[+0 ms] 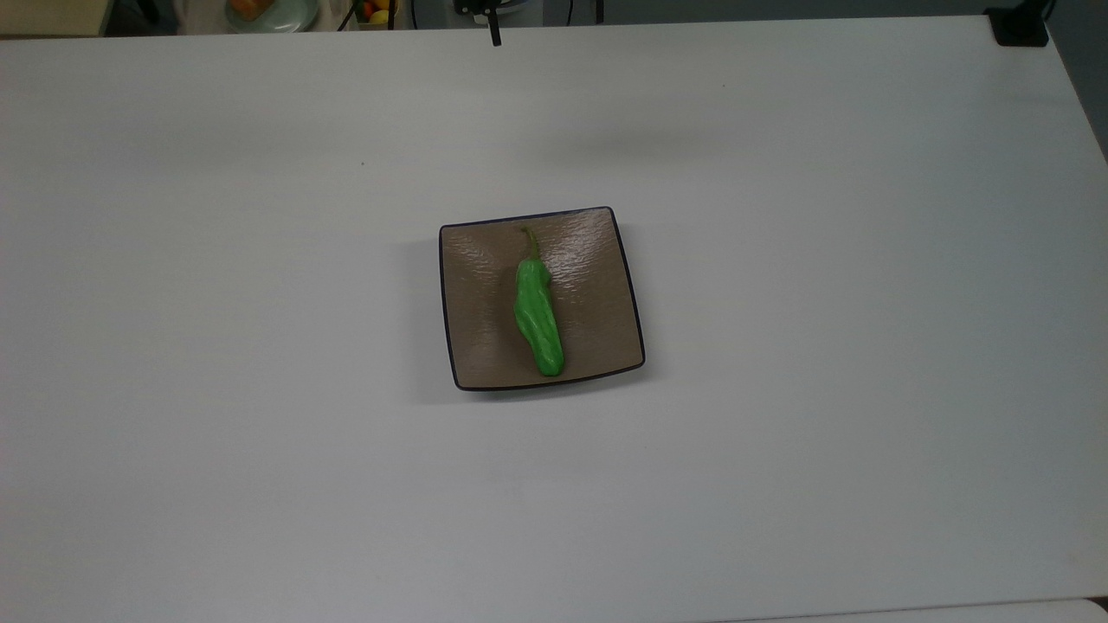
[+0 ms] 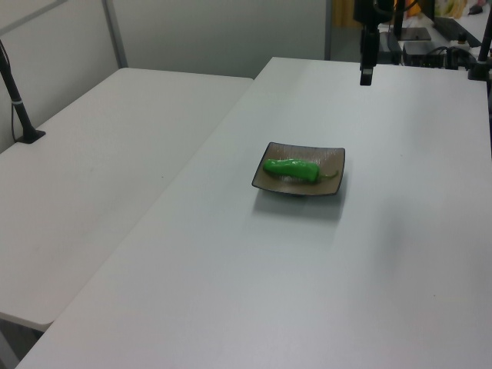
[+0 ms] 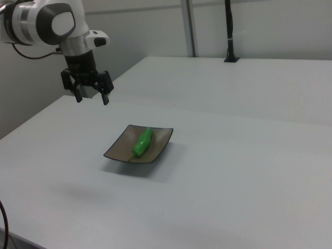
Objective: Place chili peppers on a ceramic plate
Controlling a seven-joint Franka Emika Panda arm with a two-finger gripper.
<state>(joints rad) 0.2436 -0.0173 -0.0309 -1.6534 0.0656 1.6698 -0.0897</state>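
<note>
A bright green wrinkled chili pepper (image 1: 537,316) (image 2: 291,168) (image 3: 141,141) lies lengthwise on the square tan-brown ceramic plate (image 1: 480,303) (image 2: 336,161) (image 3: 120,147) in the middle of the white table. Its thin stem points to the top view's upper edge. My gripper (image 3: 92,97) hangs high above the table, well apart from the plate on the right view's left. It is open and holds nothing. One dark fingertip (image 1: 495,36) pokes in at the top view's upper edge, and the fingers (image 2: 367,71) hang at the left view's top.
A second white table (image 2: 100,169) adjoins on the left view's left. Black posts (image 2: 17,100) (image 3: 228,31) stand on clamps at the table edges. Shelves with fruit and a dish (image 1: 268,13) sit beyond the table's far edge.
</note>
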